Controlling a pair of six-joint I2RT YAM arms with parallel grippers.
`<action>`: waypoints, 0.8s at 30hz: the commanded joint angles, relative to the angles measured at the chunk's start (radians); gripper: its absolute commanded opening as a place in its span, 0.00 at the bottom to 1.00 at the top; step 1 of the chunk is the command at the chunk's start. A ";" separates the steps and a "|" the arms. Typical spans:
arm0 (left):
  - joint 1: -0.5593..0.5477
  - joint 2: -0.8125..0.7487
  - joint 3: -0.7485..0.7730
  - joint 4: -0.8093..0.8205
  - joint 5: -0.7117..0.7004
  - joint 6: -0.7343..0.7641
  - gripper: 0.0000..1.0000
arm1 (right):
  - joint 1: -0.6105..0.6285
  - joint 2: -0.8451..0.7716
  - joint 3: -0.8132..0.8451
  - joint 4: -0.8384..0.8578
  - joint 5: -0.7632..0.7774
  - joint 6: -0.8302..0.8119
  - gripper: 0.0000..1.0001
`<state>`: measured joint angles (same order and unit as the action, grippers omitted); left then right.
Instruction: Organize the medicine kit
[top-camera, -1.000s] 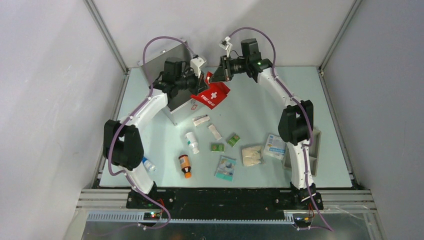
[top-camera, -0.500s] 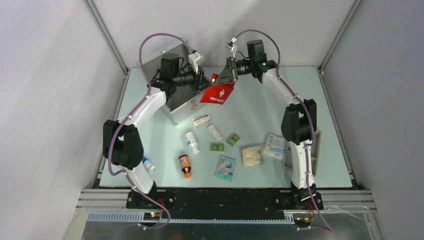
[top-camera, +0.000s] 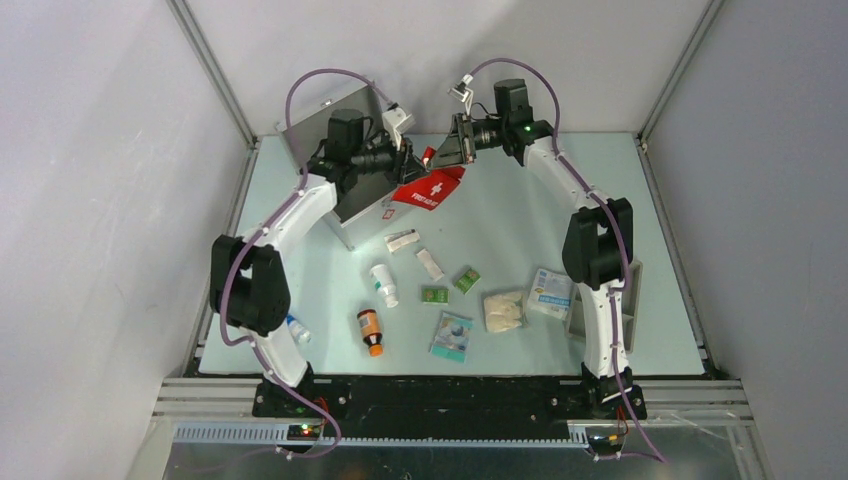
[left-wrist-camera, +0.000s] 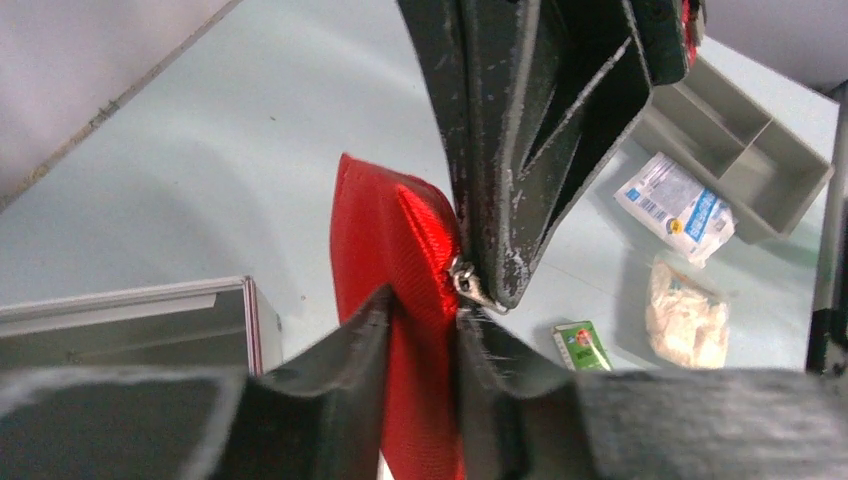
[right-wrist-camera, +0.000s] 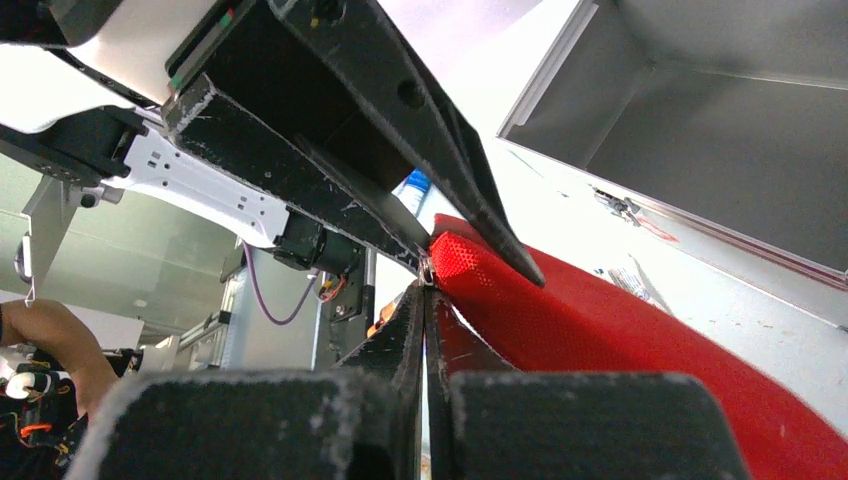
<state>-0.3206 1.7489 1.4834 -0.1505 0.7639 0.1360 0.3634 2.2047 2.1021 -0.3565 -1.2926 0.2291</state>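
Note:
The medicine kit (top-camera: 352, 205), a silver case, stands open at the back left with its lid (top-camera: 318, 112) up. It also shows in the left wrist view (left-wrist-camera: 130, 322) and the right wrist view (right-wrist-camera: 720, 130). The red "FIRST AID KIT" pouch (top-camera: 430, 187) hangs in the air beside the case. My left gripper (top-camera: 404, 160) is slightly open around the pouch's edge (left-wrist-camera: 400, 250); its jaws (left-wrist-camera: 420, 312) are closing on the fabric. My right gripper (top-camera: 443, 155) is shut on the pouch's metal zipper pull (left-wrist-camera: 465, 282) at the pouch's corner (right-wrist-camera: 470, 255); its fingertips (right-wrist-camera: 426, 290) are pressed together.
Loose items lie on the table: a white bottle (top-camera: 383, 284), a brown bottle (top-camera: 371, 331), two green boxes (top-camera: 467, 279), two small tubes (top-camera: 403, 240), a teal packet (top-camera: 452, 335), a gauze bag (top-camera: 503, 310) and a white-blue packet (top-camera: 550, 292). A grey divided tray (top-camera: 628, 300) is at the right edge.
Both grippers have shifted a little at the back, and the pouch has lifted and swung from a slanted hang to a flatter one, still between them.

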 joint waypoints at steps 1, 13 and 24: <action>-0.019 0.016 0.045 0.029 0.029 0.025 0.25 | 0.005 -0.025 0.020 0.050 -0.032 0.022 0.00; 0.007 -0.071 0.030 0.030 0.011 0.065 0.00 | -0.071 -0.016 -0.078 0.076 -0.042 0.114 0.00; 0.032 -0.110 0.018 0.049 -0.012 0.046 0.00 | -0.105 0.017 -0.137 0.227 -0.114 0.266 0.00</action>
<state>-0.2916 1.7096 1.4944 -0.1566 0.7525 0.1673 0.2596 2.2131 1.9594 -0.2409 -1.3544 0.4156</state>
